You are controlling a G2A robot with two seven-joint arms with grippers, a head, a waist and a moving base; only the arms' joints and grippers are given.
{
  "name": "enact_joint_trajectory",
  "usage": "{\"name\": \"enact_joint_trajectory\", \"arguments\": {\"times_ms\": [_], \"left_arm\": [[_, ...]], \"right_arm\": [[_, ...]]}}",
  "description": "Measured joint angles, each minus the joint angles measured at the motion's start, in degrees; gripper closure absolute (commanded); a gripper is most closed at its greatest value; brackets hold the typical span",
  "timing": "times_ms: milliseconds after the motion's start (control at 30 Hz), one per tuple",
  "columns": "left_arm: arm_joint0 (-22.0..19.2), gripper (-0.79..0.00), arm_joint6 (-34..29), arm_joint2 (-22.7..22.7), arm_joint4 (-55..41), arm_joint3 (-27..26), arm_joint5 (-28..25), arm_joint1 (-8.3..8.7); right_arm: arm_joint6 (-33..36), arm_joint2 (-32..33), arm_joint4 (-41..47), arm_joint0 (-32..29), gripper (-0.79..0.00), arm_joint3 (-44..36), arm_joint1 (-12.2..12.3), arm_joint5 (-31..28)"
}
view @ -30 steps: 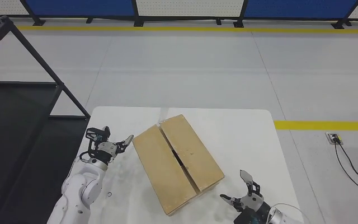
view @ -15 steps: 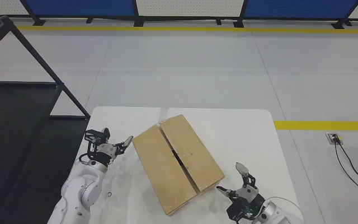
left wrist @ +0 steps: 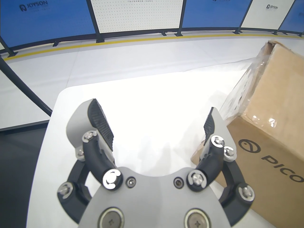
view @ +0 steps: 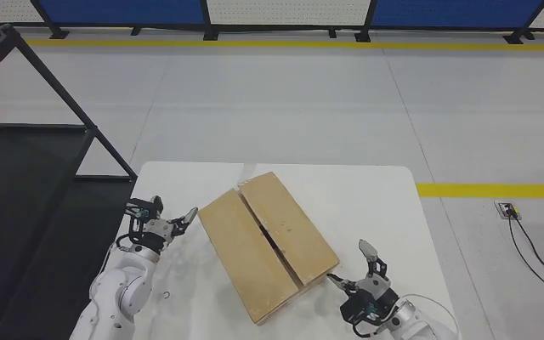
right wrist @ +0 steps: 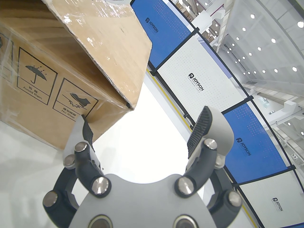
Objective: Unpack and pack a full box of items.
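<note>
The white desk (view: 374, 195) carried 1 cardboard box (view: 272, 246), set askew across its middle; its 2 top flaps (view: 297, 225) were folded down, with a dark seam (view: 270, 240) between them; clear film (left wrist: 239, 91) clung to an end wall. With the flaps down and the contents hidden, I judged the task to be at its first step, the opening of the box. The left tool (view: 174, 210) sat just beside the box's long wall on the robot's left, its fingers spread wide and holding nothing. The right tool (view: 348, 262) sat at the box's near right corner, also wide open and empty; 1 of its fingers (right wrist: 83, 129) stood close against the box wall, below a flap corner that jutted out a little; whether it touched I could not tell. The next move probably called for a finger to slip under that flap's edge and lift it, while the other tool steadied the far side so the box did not slide or turn. Counted: 1 desk; 1 box; 2 flaps; 2 tools; the items inside could not be counted.
</note>
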Motion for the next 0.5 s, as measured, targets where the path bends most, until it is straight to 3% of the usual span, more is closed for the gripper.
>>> {"name": "enact_joint_trajectory", "arguments": {"times_ms": [500], "left_arm": [[-0.6, -0.785, -0.3, 0.1, 0.1, 0.6, 0.1, 0.16]], "right_arm": [[1.5, -2.2, 1.7, 3.8, -0.785, 1.4, -0.3, 1.2]]}}
